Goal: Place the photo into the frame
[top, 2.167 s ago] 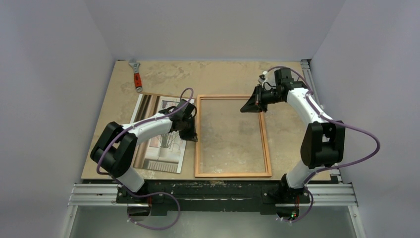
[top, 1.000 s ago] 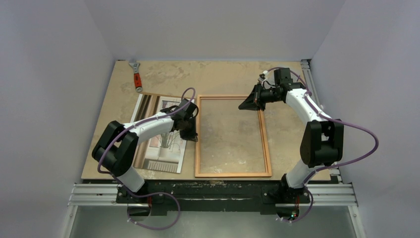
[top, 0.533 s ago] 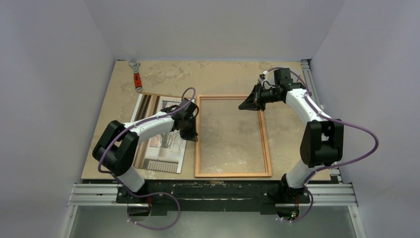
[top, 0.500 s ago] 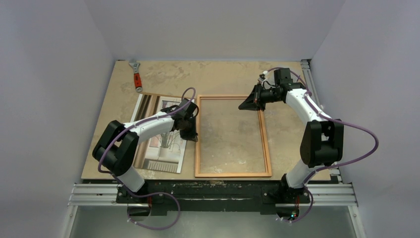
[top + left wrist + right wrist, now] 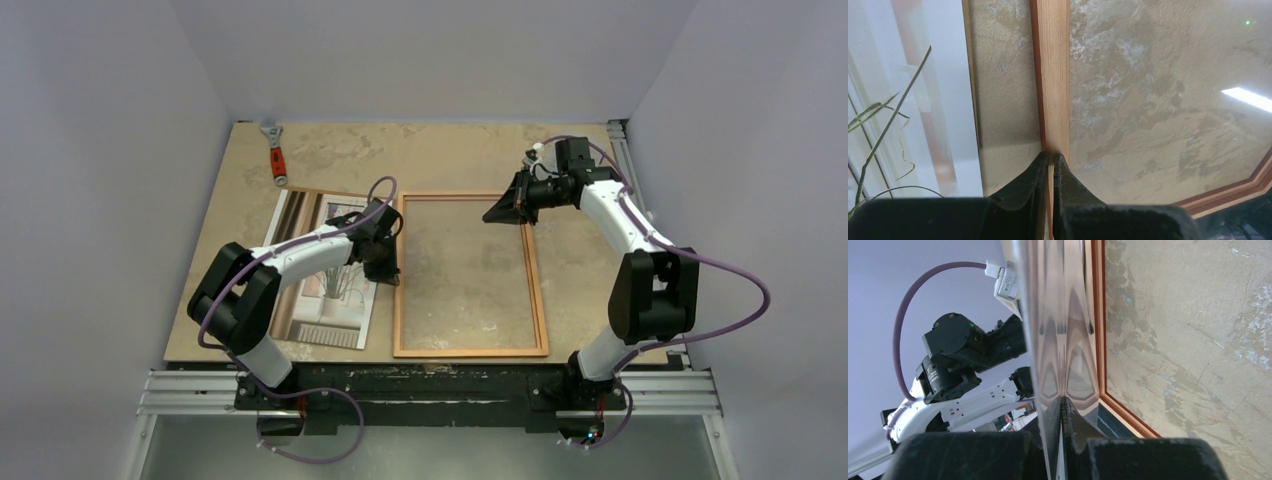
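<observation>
Photo face-up, just left of wooden frame

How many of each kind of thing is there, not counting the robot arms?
photo: 1
frame: 1
wrench: 1
clear sheet: 1
Total: 4

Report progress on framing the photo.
Done: nothing placed; the photo lies beside the frame. In hand: left gripper pinches the frame's left rail; right gripper pinches a glossy sheet. Left: move the photo in.
</observation>
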Controlling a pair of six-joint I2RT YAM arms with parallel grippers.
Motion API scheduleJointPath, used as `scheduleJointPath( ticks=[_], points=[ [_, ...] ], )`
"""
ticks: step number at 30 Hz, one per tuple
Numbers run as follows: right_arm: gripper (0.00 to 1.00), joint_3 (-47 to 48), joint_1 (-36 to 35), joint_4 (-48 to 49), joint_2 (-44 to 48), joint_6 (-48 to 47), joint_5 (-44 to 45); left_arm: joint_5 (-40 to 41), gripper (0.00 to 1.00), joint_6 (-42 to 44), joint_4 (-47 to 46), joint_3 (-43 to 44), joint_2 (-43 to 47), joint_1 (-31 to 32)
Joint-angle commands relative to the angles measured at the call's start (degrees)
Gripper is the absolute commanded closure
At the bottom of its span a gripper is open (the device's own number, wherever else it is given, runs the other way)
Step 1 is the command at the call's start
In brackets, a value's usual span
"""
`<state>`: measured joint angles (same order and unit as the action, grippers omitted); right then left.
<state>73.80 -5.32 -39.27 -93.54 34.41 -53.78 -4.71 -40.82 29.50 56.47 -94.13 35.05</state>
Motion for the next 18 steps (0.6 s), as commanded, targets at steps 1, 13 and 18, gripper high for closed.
scheduleJointPath(
  ticks=[1,13,18],
  points=[
    [1.0,1.37,0.22,-1.52,2.86,-1.14,-1.69,6.11,1.0,2.32,0.83,-2.24,-4.67,1.16],
    [1.0,-0.49,0.22,-5.01,0.02,-8.53,1.81,6.29,1.0,2.39,0.98,-2.11,-4.9,1.34],
    [1.0,-0.66,0.17,-4.0,-2.07,-8.62,0.93,6.57,1.0,2.53,1.22,-1.99,-4.97,1.42]
  ],
)
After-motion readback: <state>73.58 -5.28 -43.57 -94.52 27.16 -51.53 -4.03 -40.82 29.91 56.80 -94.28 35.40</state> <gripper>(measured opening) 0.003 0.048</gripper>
